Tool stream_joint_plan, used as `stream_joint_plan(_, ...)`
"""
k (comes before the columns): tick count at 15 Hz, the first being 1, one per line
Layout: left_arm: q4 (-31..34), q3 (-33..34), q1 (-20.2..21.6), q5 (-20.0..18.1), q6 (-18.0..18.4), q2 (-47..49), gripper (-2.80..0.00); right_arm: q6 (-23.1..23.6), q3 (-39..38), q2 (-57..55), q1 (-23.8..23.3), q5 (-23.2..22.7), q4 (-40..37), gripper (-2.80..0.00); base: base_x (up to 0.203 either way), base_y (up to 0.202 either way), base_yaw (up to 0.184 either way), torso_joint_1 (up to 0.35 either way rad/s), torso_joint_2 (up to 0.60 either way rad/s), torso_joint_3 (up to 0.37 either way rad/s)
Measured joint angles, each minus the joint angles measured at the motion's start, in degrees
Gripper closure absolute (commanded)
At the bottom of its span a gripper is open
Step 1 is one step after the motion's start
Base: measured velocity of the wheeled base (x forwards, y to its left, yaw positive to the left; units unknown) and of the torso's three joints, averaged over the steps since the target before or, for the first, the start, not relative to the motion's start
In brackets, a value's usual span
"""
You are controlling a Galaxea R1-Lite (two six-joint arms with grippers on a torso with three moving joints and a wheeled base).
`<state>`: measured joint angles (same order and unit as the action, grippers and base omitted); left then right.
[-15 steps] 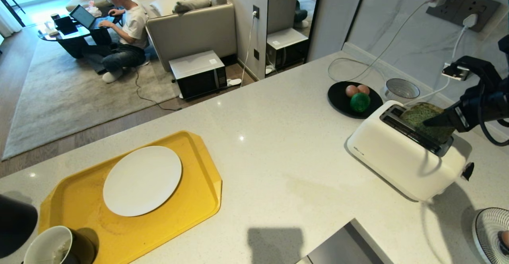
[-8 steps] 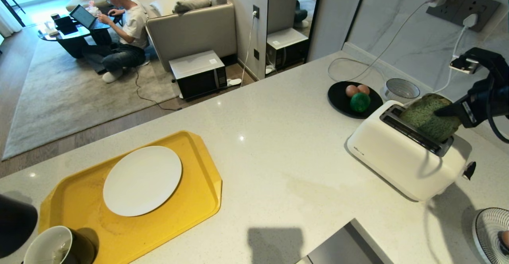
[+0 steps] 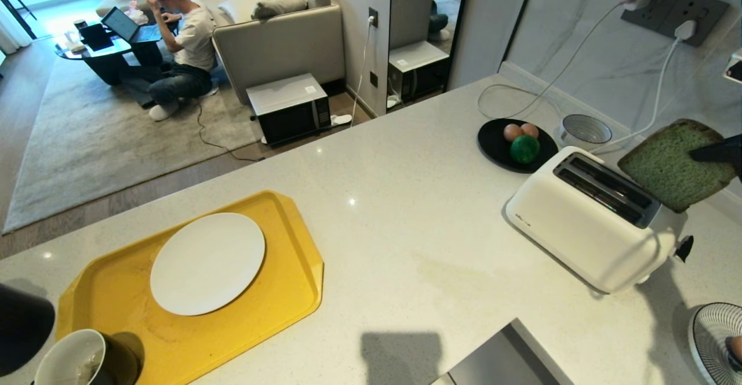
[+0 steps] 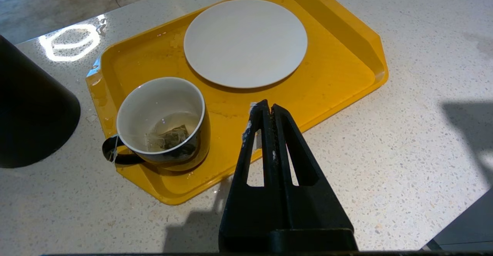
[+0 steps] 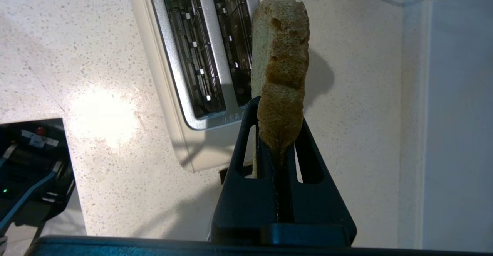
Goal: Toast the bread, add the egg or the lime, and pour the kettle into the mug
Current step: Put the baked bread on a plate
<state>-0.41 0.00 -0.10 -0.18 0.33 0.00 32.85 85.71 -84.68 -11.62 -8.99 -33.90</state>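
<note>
**Green bread held in the air above the toaster**

The right claw [image 5: 278, 132] was clenched on the bread [image 3: 675, 166], pinching the slice by one edge. The bread hung clear of the white toaster [image 3: 591, 220], above its back end near the wall, tilted, with its green face turned toward the room and its brown crust showing all round. Both toaster slots lay bare beneath it.

Just behind the toaster sat a black plate [image 3: 497, 146] carrying two eggs [image 3: 512, 132] and the lime [image 3: 524, 149], the lime nearest the toaster and touching the eggs. A small grey bowl [image 3: 585, 130] stood beside that plate, by the wall, with white cables running up to the sockets.

Well apart, toward the other end of the desk [image 3: 406, 246], a yellow tray [image 4: 339, 74] held a white plate [image 4: 245, 42] and the mug [image 4: 163, 123], which had a tea bag lying in it. The black kettle [image 4: 32, 109] stood on the desk just beside the tray's corner, near the mug. The left claw [image 4: 266, 111] hovered over the tray's near edge, clenched with nothing in it.

Off in the living room, a person sat on the floor at a low table with a laptop.
</note>
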Motion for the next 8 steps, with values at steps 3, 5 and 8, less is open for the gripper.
stream_joint_plan(3, 0.0, 0.0, 0.0, 0.0, 0.0, 0.0, 0.00, -3.0, -2.4, 4.0, 0.0, 0.0, 0.0, 0.00, 0.000, 0.000, 0.000, 0.000, 0.00, 0.000)
stream_joint_plan(5, 0.0, 0.0, 0.0, 0.0, 0.0, 0.0, 0.00, -3.8, -3.3, 5.9, -0.2, 0.1, 0.0, 0.00, 0.000, 0.000, 0.000, 0.000, 0.00, 0.000)
stream_joint_plan(8, 0.0, 0.0, 0.0, 0.0, 0.0, 0.0, 0.00, -3.9, -3.0, 7.4, -0.7, 0.1, 0.3, 0.00, 0.000, 0.000, 0.000, 0.000, 0.00, 0.000)
